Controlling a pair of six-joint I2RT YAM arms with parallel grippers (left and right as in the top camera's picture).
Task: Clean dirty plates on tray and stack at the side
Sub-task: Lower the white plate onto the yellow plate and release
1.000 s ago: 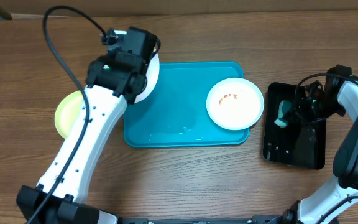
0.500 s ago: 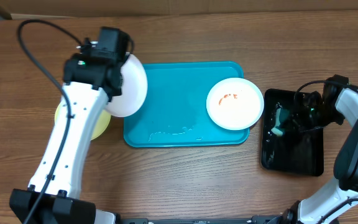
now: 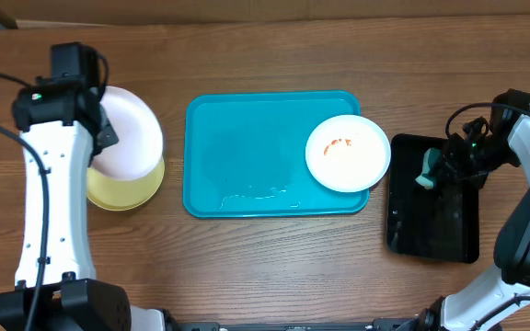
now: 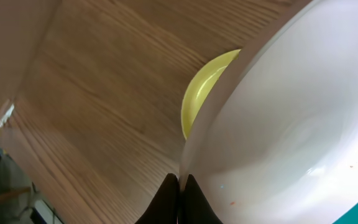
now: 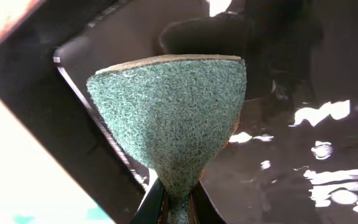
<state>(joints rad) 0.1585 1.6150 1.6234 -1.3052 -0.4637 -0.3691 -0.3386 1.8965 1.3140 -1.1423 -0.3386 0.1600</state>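
The turquoise tray [image 3: 247, 156] lies mid-table and holds one white plate [image 3: 348, 154] with orange smears at its right end. My left gripper [image 3: 102, 136] is shut on the rim of a second white plate [image 3: 134, 138], holding it over the pale yellow-green plate [image 3: 127, 193] left of the tray. In the left wrist view the fingertips [image 4: 179, 182] pinch that white plate [image 4: 291, 124], with the yellow-green plate [image 4: 201, 87] showing behind it. I cannot tell whether the two plates touch. My right gripper [image 5: 178, 194] is shut on a green scouring sponge [image 5: 173, 106] over the black tray [image 3: 435, 221].
The black tray's dark, wet, glossy surface [image 5: 303, 124] lies under the sponge, right of the turquoise tray. Bare wooden table surrounds both trays. The left arm [image 3: 49, 202] runs down the left side. A cable loops near the right arm [image 3: 523, 147].
The left arm has carried the white plate leftward from the tray's left edge to over the yellow-green plate. The right gripper with the sponge shifted slightly over the black tray.
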